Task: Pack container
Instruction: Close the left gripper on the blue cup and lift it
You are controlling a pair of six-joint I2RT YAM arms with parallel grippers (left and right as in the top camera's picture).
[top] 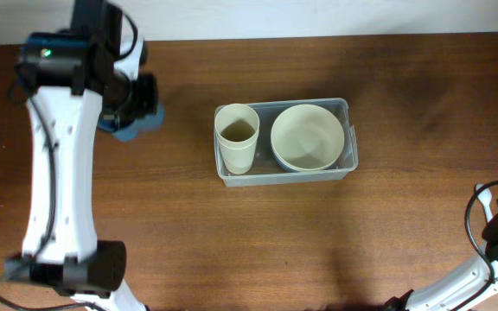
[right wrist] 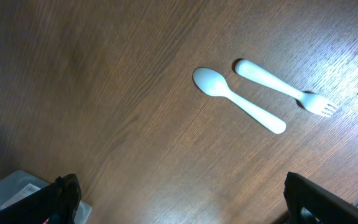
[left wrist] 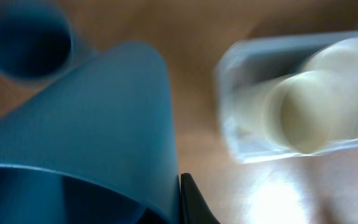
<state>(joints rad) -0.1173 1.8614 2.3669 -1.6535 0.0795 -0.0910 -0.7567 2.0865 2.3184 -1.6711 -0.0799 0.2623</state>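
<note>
Packing half done: cup [top: 237,134] and cream bowl [top: 308,136] inside container [top: 284,178].
Left gripper [top: 135,108] pinches blue bowl [left wrist: 104,124] beside it; right gripper [right wrist: 182,186] gapes empty; spoon [right wrist: 235,99], fork [right wrist: 284,87] unpacked.

A clear rectangular plastic bin [top: 284,178] is set on the brown wooden table [top: 232,250], with a white plastic spoon [right wrist: 238,99] and white plastic fork [right wrist: 284,88] laid well apart from it.

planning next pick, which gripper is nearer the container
Left. The left gripper is just off the container's left end; the right gripper is far off, bottom right overhead.
</note>
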